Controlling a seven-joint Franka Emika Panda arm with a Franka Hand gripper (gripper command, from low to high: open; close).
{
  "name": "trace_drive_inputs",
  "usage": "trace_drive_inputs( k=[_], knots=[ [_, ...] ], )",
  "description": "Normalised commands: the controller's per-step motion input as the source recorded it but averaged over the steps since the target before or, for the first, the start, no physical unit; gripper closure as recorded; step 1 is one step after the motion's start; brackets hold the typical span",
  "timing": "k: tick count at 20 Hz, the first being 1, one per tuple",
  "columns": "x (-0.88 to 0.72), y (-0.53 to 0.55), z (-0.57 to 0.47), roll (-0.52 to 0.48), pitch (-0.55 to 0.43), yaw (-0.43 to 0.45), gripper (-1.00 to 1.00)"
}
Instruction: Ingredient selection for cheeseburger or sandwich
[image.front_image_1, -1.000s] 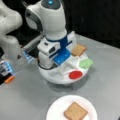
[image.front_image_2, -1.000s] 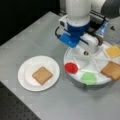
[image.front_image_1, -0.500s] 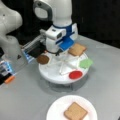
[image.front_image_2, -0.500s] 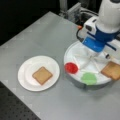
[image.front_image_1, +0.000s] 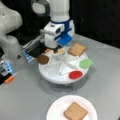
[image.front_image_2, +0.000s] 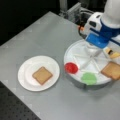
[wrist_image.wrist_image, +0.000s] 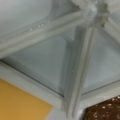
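Observation:
A white round divided tray (image.front_image_1: 53, 75) (image.front_image_2: 72, 53) holds the ingredients. In both front views I see a red tomato disc (image.front_image_1: 75, 74) (image.front_image_2: 71, 68), a green lettuce leaf (image.front_image_1: 86, 63) (image.front_image_2: 89, 78) and a tan toast slice (image.front_image_1: 77, 49) (image.front_image_2: 112, 70). The dark-brown patty (image.front_image_1: 42, 59) (wrist_image.wrist_image: 102, 111) and the yellow cheese square (image.front_image_1: 60, 51) (image.front_image_2: 112, 53) (wrist_image.wrist_image: 20, 105) lie at the tray's back. My gripper (image.front_image_1: 57, 50) (image.front_image_2: 96, 48) hangs low over the tray between patty and cheese. A second toast slice (image.front_image_1: 75, 111) (image.front_image_2: 42, 75) lies alone on the white plate (image.front_image_1: 56, 110) (image.front_image_2: 25, 80).
In the wrist view the tray's white dividers (wrist_image.wrist_image: 80, 75), the cheese and the patty show, with no fingers in sight. The white base of my own arm (image.front_image_1: 10, 37) and a device with blue lights (image.front_image_1: 6, 67) stand at a front view's left. The grey table (image.front_image_2: 37, 37) ends at a dark edge.
The arm has shifted over the tray from its patty side towards the back middle, beside the cheese. The ingredients and the plate's toast have not moved.

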Motion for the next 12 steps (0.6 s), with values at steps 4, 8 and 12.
trace_drive_inputs(
  k=[4, 8, 12],
  knots=[
    [-0.2, -0.13, -0.08, 0.097, -0.069, 0.083, -1.0],
    [-0.15, -0.03, -0.16, 0.152, -0.092, 0.058, -1.0],
    [-0.06, -0.07, -0.22, 0.214, -0.136, 0.086, -1.0]
  ],
)
